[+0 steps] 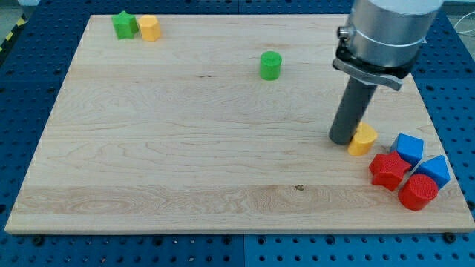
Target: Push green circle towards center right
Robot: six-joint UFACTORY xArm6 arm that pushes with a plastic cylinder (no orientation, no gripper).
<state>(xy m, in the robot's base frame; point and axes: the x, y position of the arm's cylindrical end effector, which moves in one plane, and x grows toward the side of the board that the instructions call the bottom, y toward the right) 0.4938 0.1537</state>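
Wooden worktop [185,148] on blue pegboard. Green circle [270,65]: far centre, alone. My tip [342,139], a plain rod end effector with nothing to open or close: right of centre, touching a yellow block [363,139], well apart from the circle.

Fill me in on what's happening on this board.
A robot arm is sliding blocks around a wooden board. Its job is to push the green circle toward centre right. My tip sits at the view's right, right beside a yellow block, well below and right of the green circle. Red and blue blocks cluster in the bottom right corner.
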